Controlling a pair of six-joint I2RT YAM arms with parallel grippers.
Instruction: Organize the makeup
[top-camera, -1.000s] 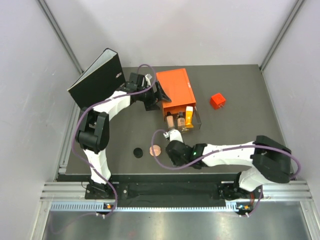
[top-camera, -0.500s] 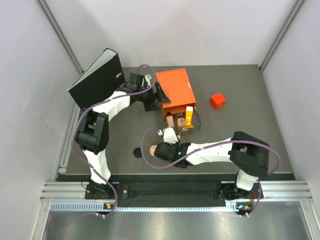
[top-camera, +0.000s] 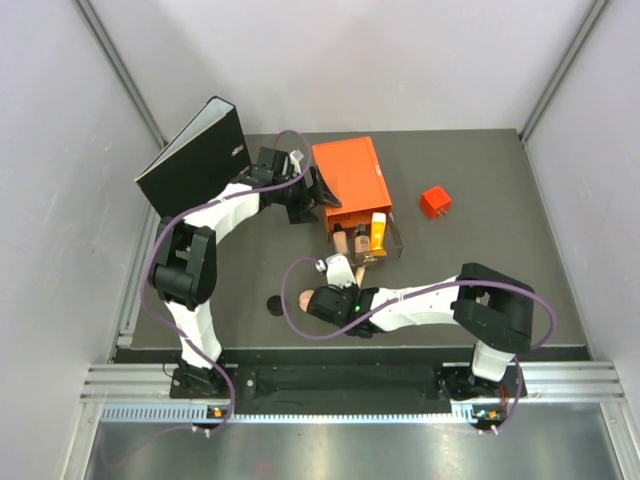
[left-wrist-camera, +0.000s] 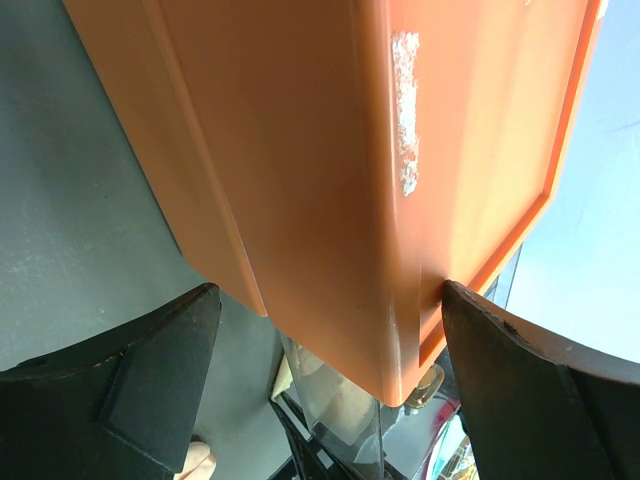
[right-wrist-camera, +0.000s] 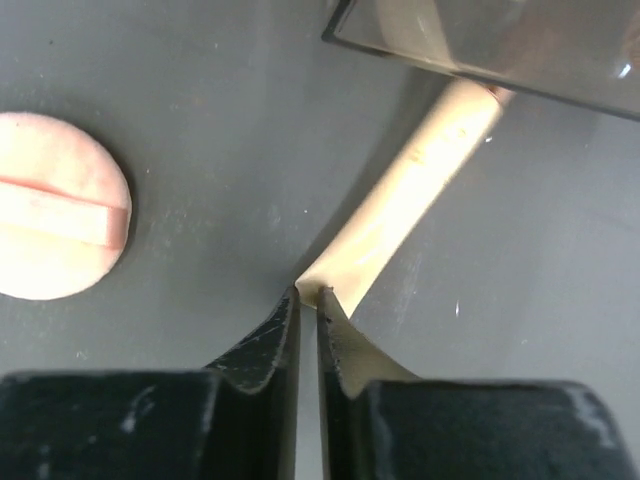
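Observation:
My right gripper is shut on the flat near end of the slim beige tube, which lies on the table and runs up to the clear tray. In the top view the right gripper sits just below the tray. The tray holds two tan bottles and the orange-yellow tube. The pinkish-copper disc lies to the left, partly under my wrist. The black disc lies further left. My left gripper is open astride a corner of the orange box.
A small red cube sits right of the orange box. A black binder stands open at the back left. Grey walls close in on three sides of the table.
My right arm has swung left, so its wrist now covers part of the pinkish-copper disc. The left arm has not moved.

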